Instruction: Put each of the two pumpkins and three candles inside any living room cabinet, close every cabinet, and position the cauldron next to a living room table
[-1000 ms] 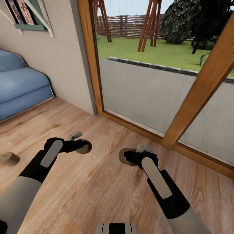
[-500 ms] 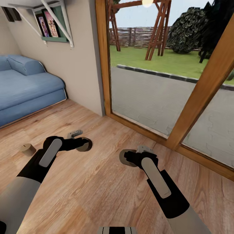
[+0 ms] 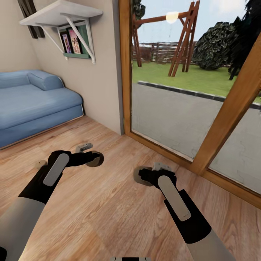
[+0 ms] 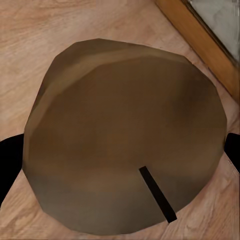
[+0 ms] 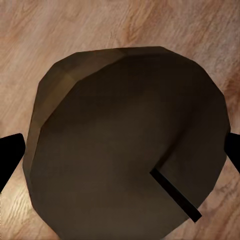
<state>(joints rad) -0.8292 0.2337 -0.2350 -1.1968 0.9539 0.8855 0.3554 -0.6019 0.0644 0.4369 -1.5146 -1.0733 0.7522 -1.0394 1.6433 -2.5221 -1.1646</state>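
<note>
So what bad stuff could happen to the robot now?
Each gripper, left and right, carries a candle: one on the left, one on the right. Either might slip while the robot drives. The glass door stands close ahead, so the right arm could bump its wooden frame. With both grippers full, opening a cabinet may be awkward.

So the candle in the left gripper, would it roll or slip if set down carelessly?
The candle looks like a short, faceted cylinder, so on its side it could roll across the wood floor. On its flat end it likely stays put. It seems rigid, and the left gripper grips its sides without visible deformation.
</note>
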